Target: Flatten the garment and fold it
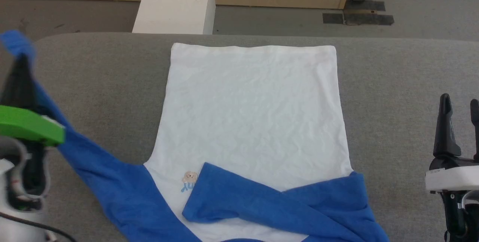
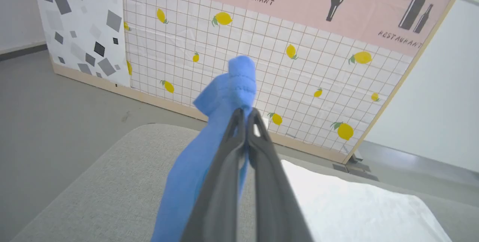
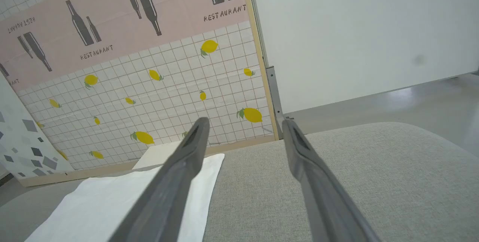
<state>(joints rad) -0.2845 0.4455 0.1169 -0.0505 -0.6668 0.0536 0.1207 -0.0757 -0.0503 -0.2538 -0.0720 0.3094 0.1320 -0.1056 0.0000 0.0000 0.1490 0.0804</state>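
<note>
Nearest the robot, the shirt [image 1: 250, 103] lies flat on the grey padded table [image 1: 393, 85], neck end closest. One blue sleeve [image 1: 262, 197] is folded across the chest from the right, its end just beside the small cartoon print [image 1: 189, 177]. The other sleeve [image 1: 97, 159] stretches up and out to the left, its end pinched in the left gripper [image 2: 246, 115], raised off the table. The right gripper [image 1: 459, 101] stands wide apart and empty over bare table, right of the shirt. The white body runs to a straight hem at the far side. Beyond the table stand a white box [image 1: 176, 2] and a lemon-print panel [image 2: 299, 66].
</note>
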